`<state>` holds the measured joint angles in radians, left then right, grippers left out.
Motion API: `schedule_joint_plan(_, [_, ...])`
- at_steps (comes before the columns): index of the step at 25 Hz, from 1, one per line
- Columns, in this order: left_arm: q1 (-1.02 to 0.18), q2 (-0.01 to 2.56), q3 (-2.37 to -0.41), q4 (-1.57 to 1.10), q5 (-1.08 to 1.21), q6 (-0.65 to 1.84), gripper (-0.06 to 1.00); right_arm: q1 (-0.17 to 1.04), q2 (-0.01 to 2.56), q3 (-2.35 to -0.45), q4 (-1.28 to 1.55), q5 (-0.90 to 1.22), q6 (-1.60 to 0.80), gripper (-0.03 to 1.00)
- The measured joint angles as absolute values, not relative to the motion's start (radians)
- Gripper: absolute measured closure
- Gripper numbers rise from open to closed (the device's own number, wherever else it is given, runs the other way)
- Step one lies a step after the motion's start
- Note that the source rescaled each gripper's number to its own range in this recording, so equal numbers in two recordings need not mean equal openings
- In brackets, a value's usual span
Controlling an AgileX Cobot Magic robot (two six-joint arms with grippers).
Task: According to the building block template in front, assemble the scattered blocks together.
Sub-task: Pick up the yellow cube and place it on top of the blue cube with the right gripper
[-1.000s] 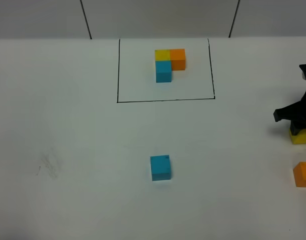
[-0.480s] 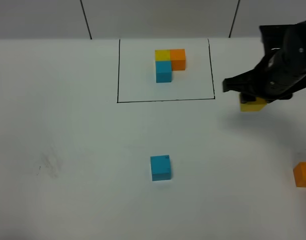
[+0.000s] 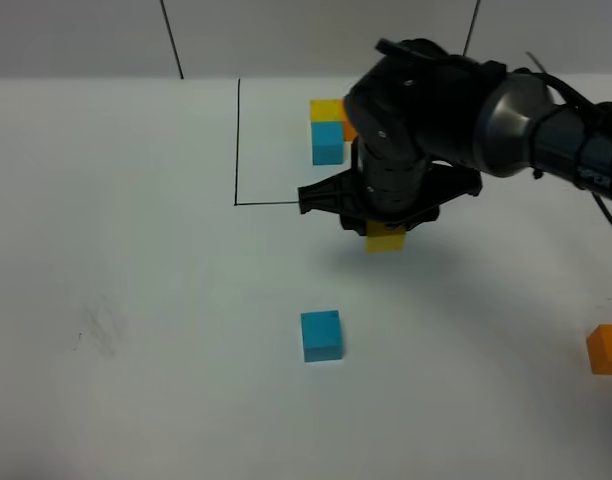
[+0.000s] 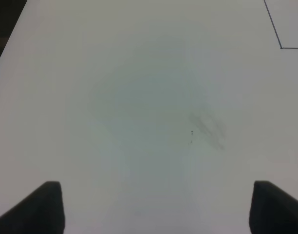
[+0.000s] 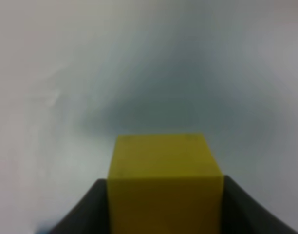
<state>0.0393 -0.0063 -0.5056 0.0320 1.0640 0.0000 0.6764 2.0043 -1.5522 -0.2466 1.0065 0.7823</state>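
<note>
The right gripper (image 3: 384, 228) pinches the yellow cube (image 3: 386, 241), well above the table (image 3: 136, 300), beyond the blue cube (image 3: 321, 335). The left gripper (image 4: 156, 207) has its fingers wide apart.

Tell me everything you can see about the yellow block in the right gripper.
The yellow block is a plain matte cube, unmarked, level. The right gripper's black fingers clamp its sides, hiding its upper part from the high camera. It hangs above the white table, casting a shadow, beyond the loose blue block.

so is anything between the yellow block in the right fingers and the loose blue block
Nothing visible: only bare table between the yellow block and the blue block; the orange block sits far aside.
</note>
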Motion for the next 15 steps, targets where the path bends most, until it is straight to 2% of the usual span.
schedule_joint_plan(6, [0.039, -0.006, -0.506, 0.032, 1.064, 0.0, 0.31, 0.768, 2.036, -1.608, -0.276, 1.036, 0.863, 0.78])
schedule_joint_plan(15, [0.039, -0.006, -0.506, 0.032, 1.064, 0.0, 0.31, 0.836, 2.096, -1.611, -0.268, 1.003, 0.889, 0.78])
